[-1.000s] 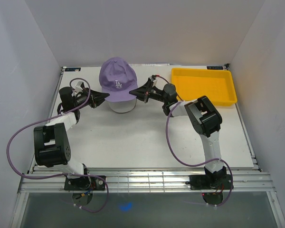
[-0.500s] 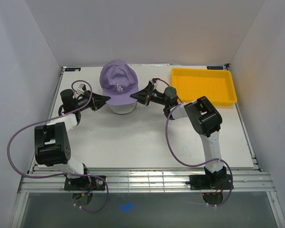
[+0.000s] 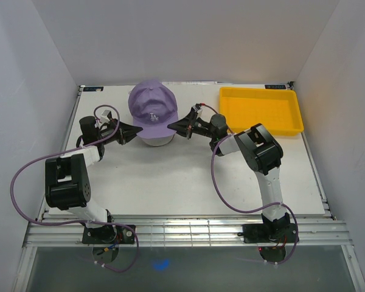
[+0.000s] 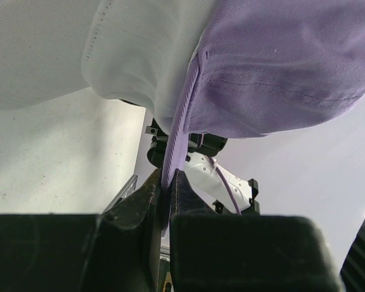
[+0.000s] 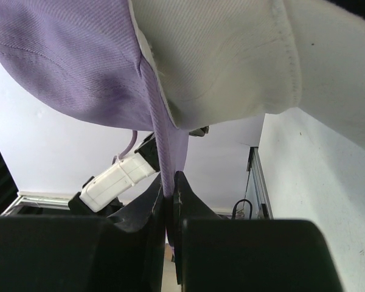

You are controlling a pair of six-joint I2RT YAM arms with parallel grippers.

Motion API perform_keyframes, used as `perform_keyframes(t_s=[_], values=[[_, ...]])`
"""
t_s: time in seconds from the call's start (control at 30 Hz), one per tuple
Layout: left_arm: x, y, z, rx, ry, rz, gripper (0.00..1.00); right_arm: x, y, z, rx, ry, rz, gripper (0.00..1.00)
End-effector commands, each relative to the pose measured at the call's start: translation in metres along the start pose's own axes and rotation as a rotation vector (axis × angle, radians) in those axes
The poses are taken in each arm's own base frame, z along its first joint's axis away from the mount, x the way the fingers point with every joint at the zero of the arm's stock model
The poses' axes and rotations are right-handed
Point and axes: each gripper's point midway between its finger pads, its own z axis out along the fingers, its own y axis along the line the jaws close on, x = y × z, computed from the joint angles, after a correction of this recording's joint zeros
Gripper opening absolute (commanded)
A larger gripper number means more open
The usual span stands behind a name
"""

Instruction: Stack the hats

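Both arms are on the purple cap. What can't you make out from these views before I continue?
- Caps under the white cap: in the top view the purple cap covers the stack, so their number is hidden.
- White cap's logo: covered in every view.
- Left gripper and right gripper, wrist views: only parts of the purple and white caps show close up. Most of both caps is cut off by the frame.

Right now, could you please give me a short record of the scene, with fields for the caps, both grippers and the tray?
top cap: purple fabric baseball cap, white logo
beneath it: white fabric cap, mostly covered
left gripper: shut on the purple cap's left edge
right gripper: shut on its right edge
tray: yellow plastic tray, back right of the white table
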Motion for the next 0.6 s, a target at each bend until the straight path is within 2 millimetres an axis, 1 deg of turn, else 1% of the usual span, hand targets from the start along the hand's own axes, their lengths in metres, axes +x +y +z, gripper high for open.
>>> perform_keyframes(t_s=[0.0, 0.3, 0.57], values=[[-0.025, 0.025, -0.009, -0.068, -0.11, -0.046, 0.0, -0.023, -0.024, -0.027, 0.049, -0.032, 0.004, 0.08], [-0.03, 0.04, -0.009, -0.121, -0.134, -0.062, 0.0, -0.025, -0.038, -0.031, 0.091, -0.036, 0.01, 0.08], [-0.035, 0.052, -0.008, -0.173, -0.154, -0.073, 0.0, -0.023, -0.055, -0.036, 0.141, -0.043, 0.021, 0.08]])
